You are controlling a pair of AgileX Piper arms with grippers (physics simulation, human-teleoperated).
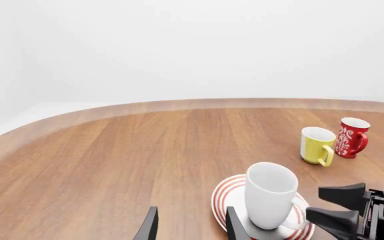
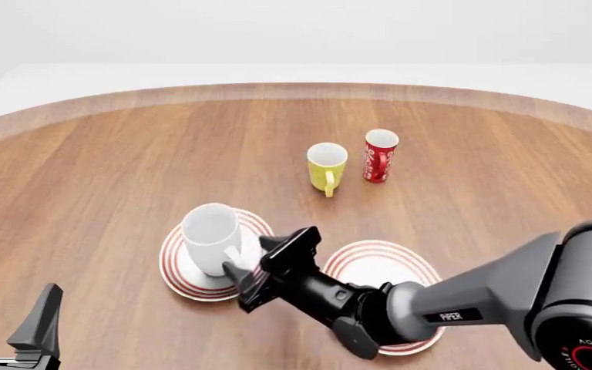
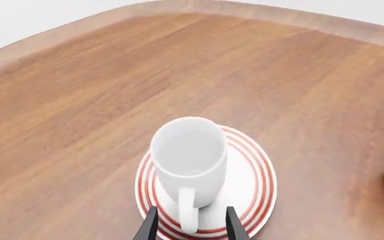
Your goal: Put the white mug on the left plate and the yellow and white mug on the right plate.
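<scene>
The plain white mug (image 2: 210, 237) stands on the red-ringed left plate (image 2: 178, 270); the right tool (image 2: 258, 271), spread wide, straddles its handle; the left tool (image 2: 10, 324) is wide too.

The front view is looking from high on the arms' own side, forward and down across the table (image 2: 121, 146) toward its curved far edge, taking in both arms. The left wrist view is sitting low near the table's near left part, facing along its fingers (image 1: 149, 227) toward the far edge. The right wrist view is hovering close above and looking steeply down past its fingers (image 3: 233, 225). All three are sharing the white mug (image 2: 212, 236) on the left plate (image 2: 178, 270); the front and left wrist views are also sharing the yellow and white mug (image 2: 327, 166) and the red mug (image 2: 379, 155).
</scene>
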